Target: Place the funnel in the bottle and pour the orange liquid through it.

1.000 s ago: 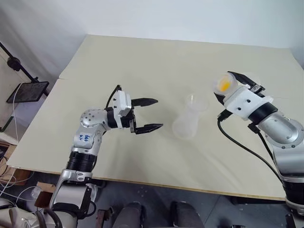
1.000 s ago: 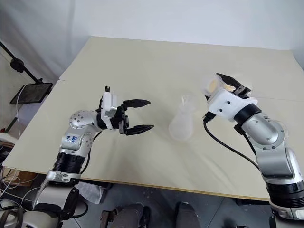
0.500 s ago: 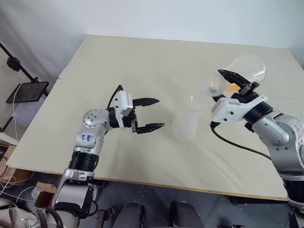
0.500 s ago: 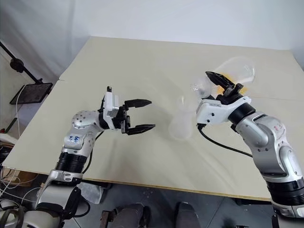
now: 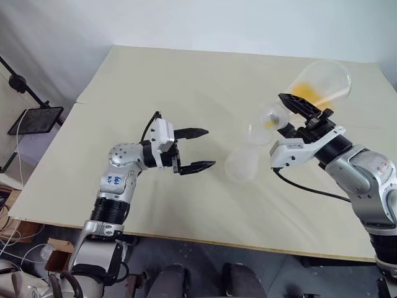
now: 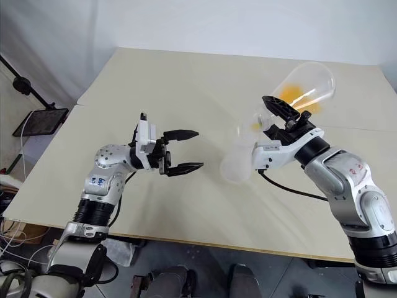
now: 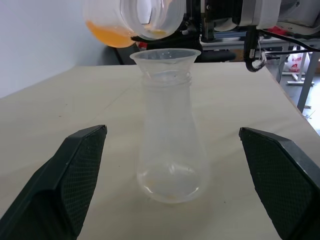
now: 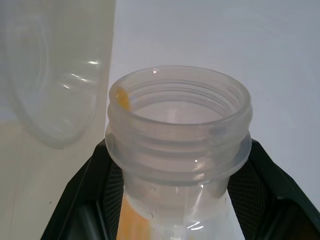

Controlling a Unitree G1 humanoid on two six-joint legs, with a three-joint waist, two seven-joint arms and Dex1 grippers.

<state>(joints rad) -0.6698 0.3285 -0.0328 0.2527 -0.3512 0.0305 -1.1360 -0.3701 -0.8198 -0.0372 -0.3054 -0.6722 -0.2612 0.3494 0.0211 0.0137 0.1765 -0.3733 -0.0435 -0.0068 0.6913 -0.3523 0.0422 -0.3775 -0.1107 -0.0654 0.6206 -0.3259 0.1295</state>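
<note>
Right gripper (image 6: 280, 118) clamped on clear flask (image 6: 304, 87) neck, orange liquid (image 6: 291, 94) above funnel (image 7: 165, 56) in bottle (image 7: 169, 145); likely light, tippy, left gripper (image 5: 195, 149) wide, empty.

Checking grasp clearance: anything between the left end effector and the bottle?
Nothing. Left wrist view shows bare table between the open left end effector and the bottle; left eye view agrees.

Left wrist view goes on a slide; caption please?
Clear flask of orange liquid tipped over the funnel in the bottle, between open jaws.
</note>
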